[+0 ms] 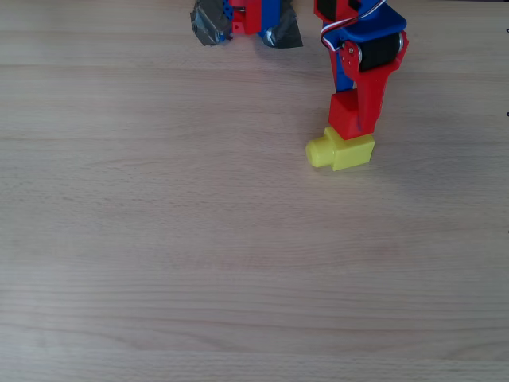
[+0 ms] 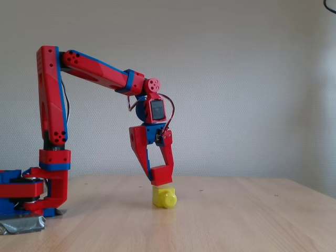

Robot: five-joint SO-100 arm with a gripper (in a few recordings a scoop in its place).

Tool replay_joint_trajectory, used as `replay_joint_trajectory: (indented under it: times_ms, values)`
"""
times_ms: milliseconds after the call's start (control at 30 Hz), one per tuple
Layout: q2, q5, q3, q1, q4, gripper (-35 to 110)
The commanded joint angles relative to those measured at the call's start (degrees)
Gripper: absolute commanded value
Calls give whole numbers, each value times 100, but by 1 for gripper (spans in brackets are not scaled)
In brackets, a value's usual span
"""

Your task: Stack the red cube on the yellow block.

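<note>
The yellow block (image 1: 350,151) (image 2: 161,195) lies on the wooden table, its round stud pointing left in the overhead view. The red cube (image 1: 343,112) (image 2: 162,175) sits directly on top of it, touching its upper face as far as the fixed view shows. My gripper (image 1: 355,119) (image 2: 160,176) reaches down from above and is shut on the red cube, one finger on each side. In the overhead view the cube covers the block's far part.
The arm's base (image 1: 248,17) (image 2: 31,193) is fixed with grey tape (image 2: 21,226) at the table's far edge in the overhead view, at the left in the fixed view. Bare wooden table (image 1: 199,255) spreads left, right and in front of the stack.
</note>
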Motion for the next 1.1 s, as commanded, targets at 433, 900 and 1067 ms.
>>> replay_joint_trajectory:
  times_ms: [433, 900, 1067]
  values:
    - [114, 70, -185, 62, -193, 23]
    - [659, -79, -967, 563, 773, 25]
    - [1248, -229, -1257, 844, 1081, 26]
